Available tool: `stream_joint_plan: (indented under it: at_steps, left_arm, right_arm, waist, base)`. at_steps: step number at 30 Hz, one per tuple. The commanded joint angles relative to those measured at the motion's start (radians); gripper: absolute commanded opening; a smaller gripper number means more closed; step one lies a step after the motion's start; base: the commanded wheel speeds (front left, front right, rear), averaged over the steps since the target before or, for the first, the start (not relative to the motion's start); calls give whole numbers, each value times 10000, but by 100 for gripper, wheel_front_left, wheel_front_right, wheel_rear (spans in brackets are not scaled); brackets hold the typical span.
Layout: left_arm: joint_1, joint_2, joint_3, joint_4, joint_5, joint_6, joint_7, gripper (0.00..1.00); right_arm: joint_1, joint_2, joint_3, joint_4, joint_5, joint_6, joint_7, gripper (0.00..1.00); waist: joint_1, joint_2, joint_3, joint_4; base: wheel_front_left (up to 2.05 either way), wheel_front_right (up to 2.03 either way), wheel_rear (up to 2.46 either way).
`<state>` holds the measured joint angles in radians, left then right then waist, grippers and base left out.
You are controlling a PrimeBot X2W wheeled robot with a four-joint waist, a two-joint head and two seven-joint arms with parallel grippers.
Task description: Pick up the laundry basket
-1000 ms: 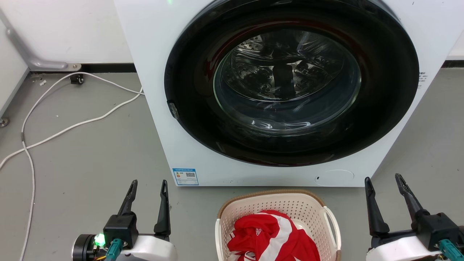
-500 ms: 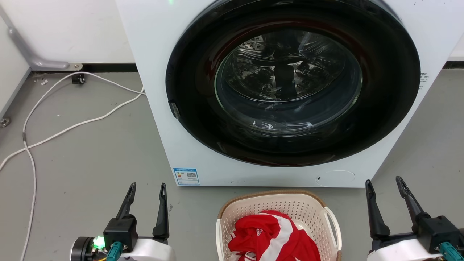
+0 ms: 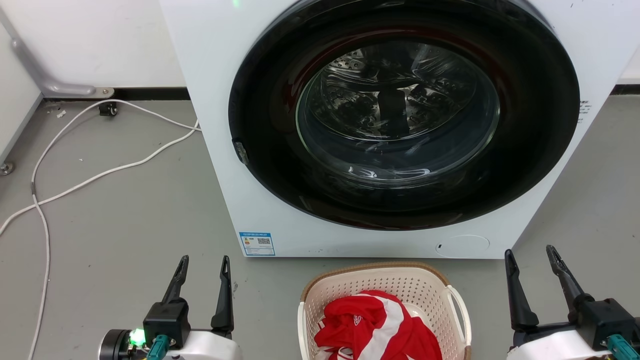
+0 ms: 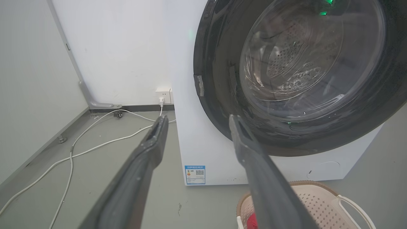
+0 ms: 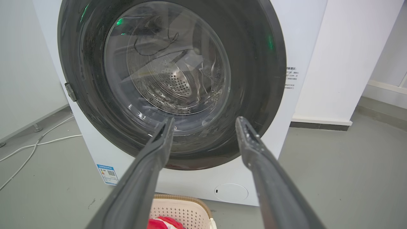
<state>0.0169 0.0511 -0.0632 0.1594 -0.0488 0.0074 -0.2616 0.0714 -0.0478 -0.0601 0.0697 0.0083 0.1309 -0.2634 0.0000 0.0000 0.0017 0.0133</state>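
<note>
I am holding my left pincer [image 3: 205, 259] and right pincer [image 3: 529, 250] each spread apart and empty, flanking the laundry basket [image 3: 400, 281], which is sitting on the floor [image 3: 125, 210] before the washing machine [image 3: 210, 60].

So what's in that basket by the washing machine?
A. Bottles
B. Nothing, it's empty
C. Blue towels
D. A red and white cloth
D: a crumpled red cloth with white stripes lies inside the basket.
</note>
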Motion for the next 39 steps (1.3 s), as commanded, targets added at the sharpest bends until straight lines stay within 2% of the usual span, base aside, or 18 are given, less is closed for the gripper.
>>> stream_joint_plan:
  at_steps: [1, 10, 20, 28, 39]
  left_arm:
    - [89, -10, -5, 37, -34, -41, -52, 100]
    - [-283, -11, -324, 664, -160, -282, -42, 100]
    - [-1215, -8, -1331, 2399, -369, -655, -42, 100]
    - [-2259, -6, -1935, 4048, -931, -772, -42, 100]
    - [-4260, -3, -2507, 6075, -1510, -891, -42, 100]
  right_arm:
    - [57, -44, -1, 35, 24, -3, -20, 100]
    - [-54, -42, -88, 432, -69, -3, -21, 100]
    - [-727, -38, -195, 1879, -587, -5, -20, 100]
    - [-1784, -38, -141, 3065, -1072, -5, -20, 100]
    - [-3658, -41, -159, 4549, -1754, -5, -20, 100]
  waist:
    - [0, 0, 3, -18]
    - [0, 0, 89, -139]
    - [0, 0, 689, -287]
    - [0, 0, 1813, -530]
    - [0, 0, 4074, -629]
  base:
    - [0, 0, 0]
    - [0, 0, 0]
    - [0, 0, 0]
    - [0, 0, 0]
    - [0, 0, 0]
